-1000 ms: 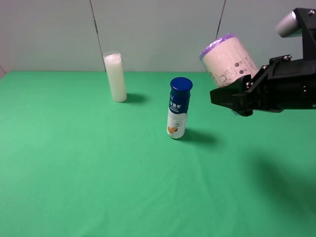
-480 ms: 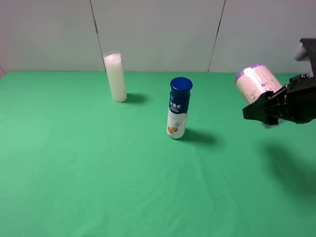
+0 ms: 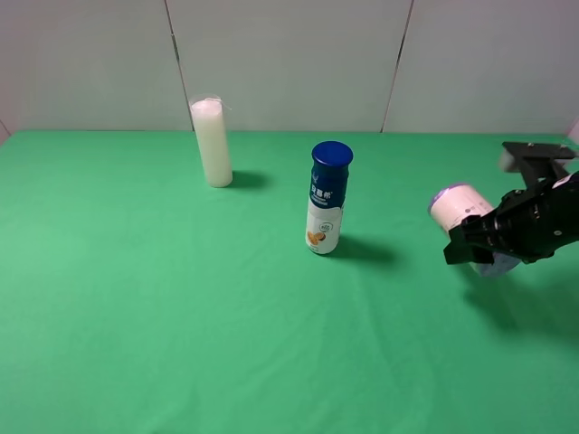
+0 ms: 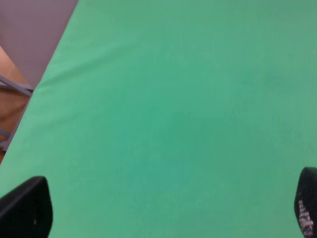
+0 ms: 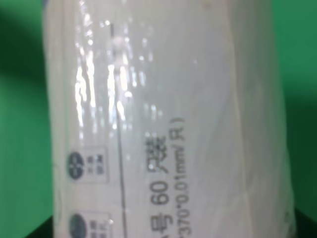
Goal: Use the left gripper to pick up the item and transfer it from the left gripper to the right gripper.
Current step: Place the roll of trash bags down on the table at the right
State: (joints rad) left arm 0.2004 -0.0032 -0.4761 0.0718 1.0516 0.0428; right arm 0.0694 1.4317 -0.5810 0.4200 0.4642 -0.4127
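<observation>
white roll (image 3: 455,207) tight in the right hand (image 3: 472,237); left hand (image 4: 166,206) wide open, empty

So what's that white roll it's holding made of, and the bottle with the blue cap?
The roll looks like thin plastic film, probably bags, in a glossy clear wrap: crinkly highlights show over printed labels. The bottle seems smooth plastic with a slight sheen, though glass can't be excluded.
</observation>
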